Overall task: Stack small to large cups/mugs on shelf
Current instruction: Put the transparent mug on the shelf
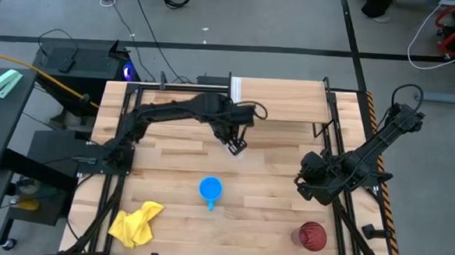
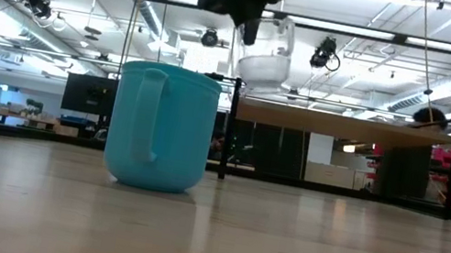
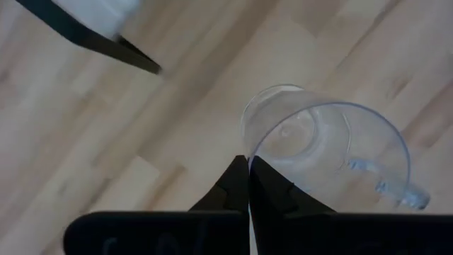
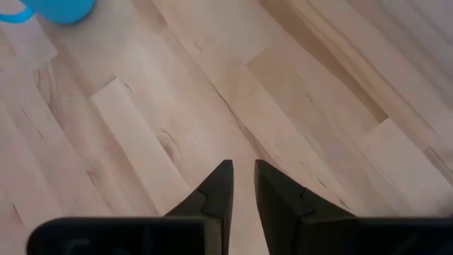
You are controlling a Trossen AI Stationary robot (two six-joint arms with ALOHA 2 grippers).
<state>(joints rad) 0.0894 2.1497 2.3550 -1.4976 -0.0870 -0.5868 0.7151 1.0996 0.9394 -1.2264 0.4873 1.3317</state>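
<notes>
My left gripper (image 1: 234,143) is shut on the small clear plastic cup (image 3: 325,152). It holds the cup in the air over the table's middle, near the shelf (image 1: 279,100). In the low view the cup (image 2: 266,55) hangs tilted above the level of the shelf board (image 2: 346,126). The blue mug (image 1: 210,189) stands upright on its base on the tabletop, handle toward the near edge. The dark red tumbler (image 1: 312,236) is at the near right. My right gripper (image 4: 243,177) hovers over bare wood at the right, fingers a little apart, and is empty. My left gripper pinches the clear cup's wall at its rim (image 3: 249,161), one finger inside the cup and one outside. The fingers come from above, pointing down. The cup is lifted clear of the table and hangs tilted below the fingers (image 2: 249,5).
A yellow cloth (image 1: 135,223) lies crumpled at the near left corner. The shelf's black upright (image 3: 120,46) and white end panel (image 1: 236,87) stand just beyond the left gripper. Black frame rails run along both table sides. Bare tabletop lies between the mug and the shelf.
</notes>
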